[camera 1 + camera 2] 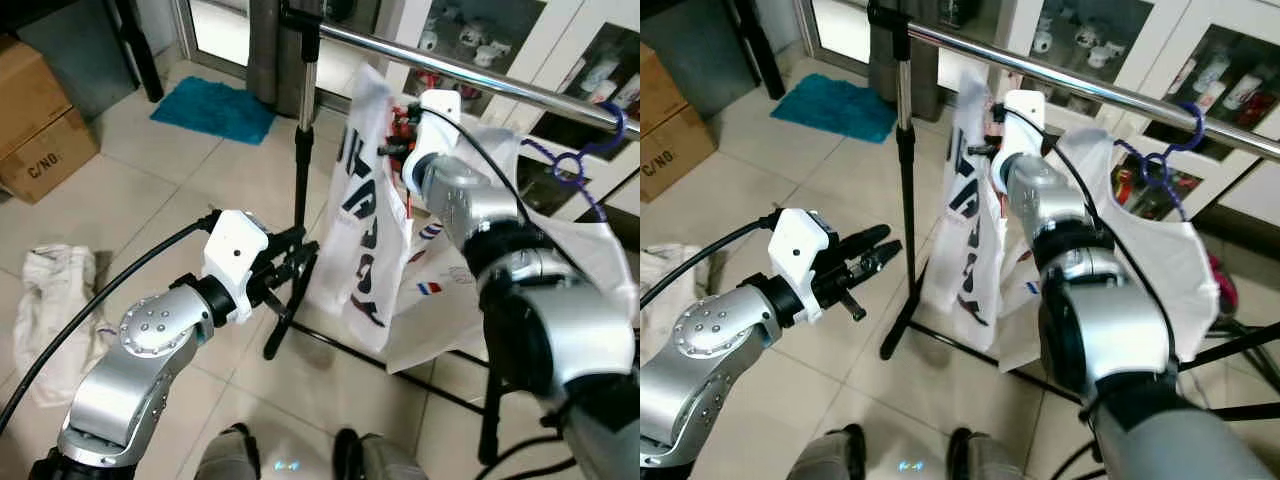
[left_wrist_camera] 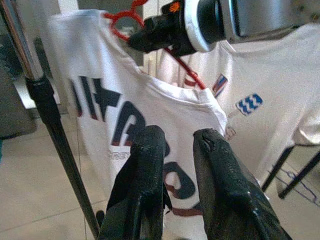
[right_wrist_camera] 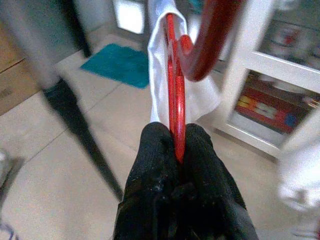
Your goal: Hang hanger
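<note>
A red hanger (image 3: 176,95) with a white printed shirt (image 1: 368,215) is held up just below the rail (image 1: 450,68), not yet hooked on.

The right gripper (image 3: 176,150) is clamped on the hanger's red wire, upper centre of the left eye view; the hook curves above the fingers in the right wrist view. To finish well, the hook probably has to be raised above the rail, carried over it and lowered until the bar takes the weight, and only then released. The left gripper (image 1: 295,262) is held at lower centre, fingers slightly apart and holding nothing. A purple hanger (image 1: 585,150) with another white shirt (image 1: 570,250) already hangs at upper right, so the free stretch of rail is limited. The rack's upright pole (image 1: 303,130) stands just left of the shirt and could snag it. A cardboard box (image 1: 40,115), a blue mat (image 1: 213,108) and a crumpled cloth (image 1: 55,300) lie on the floor at left.
</note>
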Available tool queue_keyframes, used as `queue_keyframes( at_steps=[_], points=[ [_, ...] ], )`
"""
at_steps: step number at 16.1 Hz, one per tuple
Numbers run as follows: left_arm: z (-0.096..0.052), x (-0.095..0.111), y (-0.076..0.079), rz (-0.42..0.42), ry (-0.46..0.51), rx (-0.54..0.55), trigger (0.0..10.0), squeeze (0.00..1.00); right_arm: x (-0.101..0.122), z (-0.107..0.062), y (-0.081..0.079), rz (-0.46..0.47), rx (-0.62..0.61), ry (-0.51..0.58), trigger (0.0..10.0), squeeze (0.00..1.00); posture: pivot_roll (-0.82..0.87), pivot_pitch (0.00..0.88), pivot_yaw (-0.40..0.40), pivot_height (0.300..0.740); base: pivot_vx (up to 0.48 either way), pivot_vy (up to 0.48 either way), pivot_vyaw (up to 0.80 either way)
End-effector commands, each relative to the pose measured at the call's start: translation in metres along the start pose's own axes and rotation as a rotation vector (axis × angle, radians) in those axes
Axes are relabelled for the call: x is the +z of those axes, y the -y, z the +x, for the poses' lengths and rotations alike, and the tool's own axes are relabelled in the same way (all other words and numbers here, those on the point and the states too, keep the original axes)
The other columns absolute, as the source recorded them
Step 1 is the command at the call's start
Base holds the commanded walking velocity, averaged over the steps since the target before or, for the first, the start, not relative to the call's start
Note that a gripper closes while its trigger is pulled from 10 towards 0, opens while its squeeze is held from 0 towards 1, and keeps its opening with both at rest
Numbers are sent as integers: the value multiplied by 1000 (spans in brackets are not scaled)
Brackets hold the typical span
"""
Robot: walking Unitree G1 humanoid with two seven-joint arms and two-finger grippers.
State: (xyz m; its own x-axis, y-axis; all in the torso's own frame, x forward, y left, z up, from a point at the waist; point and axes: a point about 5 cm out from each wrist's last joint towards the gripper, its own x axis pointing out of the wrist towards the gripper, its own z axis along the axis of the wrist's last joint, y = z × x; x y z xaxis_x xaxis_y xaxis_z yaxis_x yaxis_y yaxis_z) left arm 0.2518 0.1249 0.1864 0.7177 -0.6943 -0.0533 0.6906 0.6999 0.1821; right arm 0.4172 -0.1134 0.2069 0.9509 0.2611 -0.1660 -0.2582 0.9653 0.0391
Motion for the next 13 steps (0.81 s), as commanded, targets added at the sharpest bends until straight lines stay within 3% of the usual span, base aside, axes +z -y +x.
queue_keyframes(
  at_steps=[1,3,5,7,9,11,13],
  points=[
    [-1,2,5,-2,3,-31,10000,0,1,-1,2,-37,28,16,10000,0,132,224,-44,740,0,0,0],
    [3,3,9,-5,15,-58,10000,0,-7,-7,6,-75,81,41,10000,0,134,222,-23,740,0,0,0],
    [7,6,14,-17,37,-82,10000,0,-5,-27,12,-137,119,175,10000,0,132,222,-17,740,0,0,0],
    [7,6,13,-17,40,-73,10000,0,10,-44,20,-85,24,306,10000,0,128,219,-20,740,0,0,0],
    [8,7,12,-15,42,-61,10000,0,24,-47,27,-55,-77,340,10000,0,126,220,-32,740,0,0,0],
    [7,7,11,-15,38,-54,10000,0,27,-37,33,-38,-176,246,10000,0,123,219,-35,740,0,0,0],
    [7,6,10,-14,34,-53,10000,0,26,-27,32,-44,-190,156,10000,0,122,218,-38,740,0,0,0]
  ],
)
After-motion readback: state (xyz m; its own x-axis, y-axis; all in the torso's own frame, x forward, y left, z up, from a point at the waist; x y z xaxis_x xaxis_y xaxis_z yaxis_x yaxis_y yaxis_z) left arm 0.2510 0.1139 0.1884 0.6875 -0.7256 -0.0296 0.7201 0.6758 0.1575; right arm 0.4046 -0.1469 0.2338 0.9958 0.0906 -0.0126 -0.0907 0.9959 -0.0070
